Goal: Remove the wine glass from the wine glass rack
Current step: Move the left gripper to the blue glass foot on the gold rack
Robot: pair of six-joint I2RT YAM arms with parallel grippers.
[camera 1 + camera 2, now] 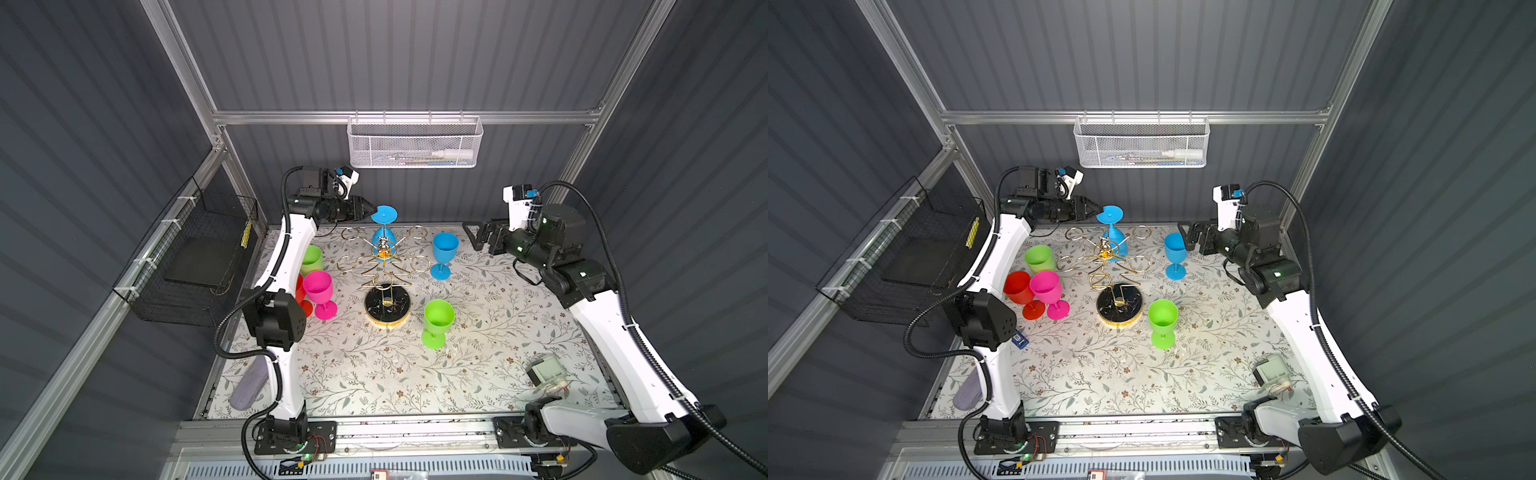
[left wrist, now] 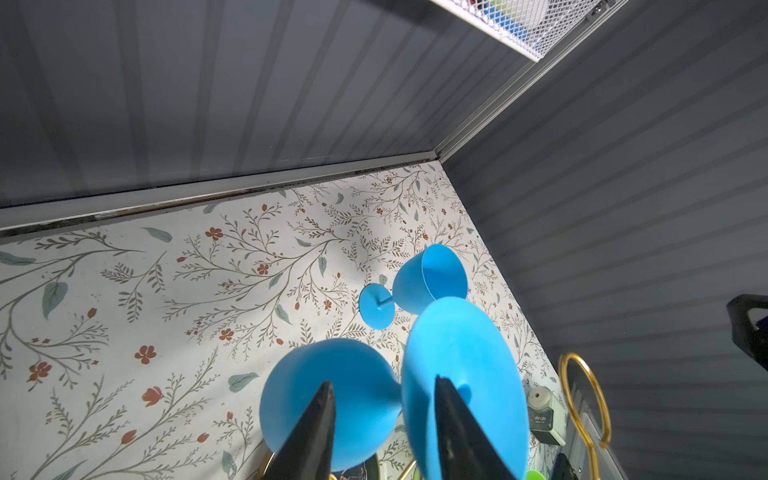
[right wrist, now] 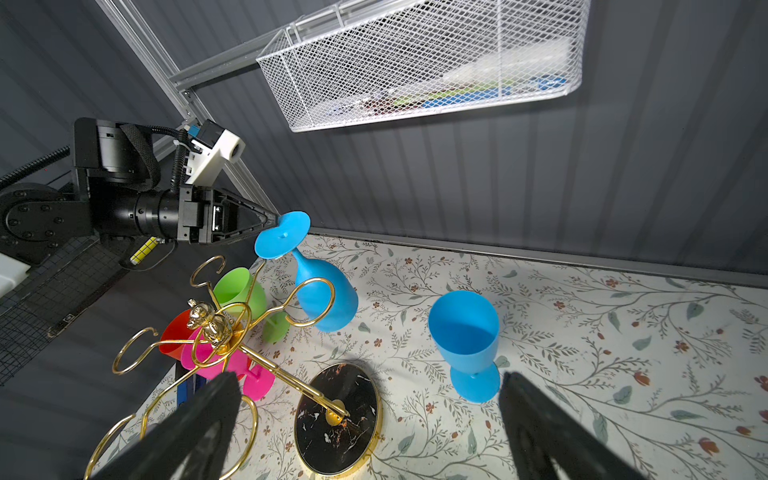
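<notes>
Near the surface's far edge, the blue wine glass (image 1: 384, 216) hangs upside down on the gold rack (image 1: 387, 306). Left tool (image 2: 383, 381) stands half open at its foot (contact hard to tell); right tool (image 1: 471, 237), spread wide and empty, is cut off in its wrist view.

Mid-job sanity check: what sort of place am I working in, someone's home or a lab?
Most likely a lab robot cell, not a home: grey ribbed wall panels on a bare aluminium frame, a white mesh basket hung from it, and a floral cover as tabletop.
</notes>
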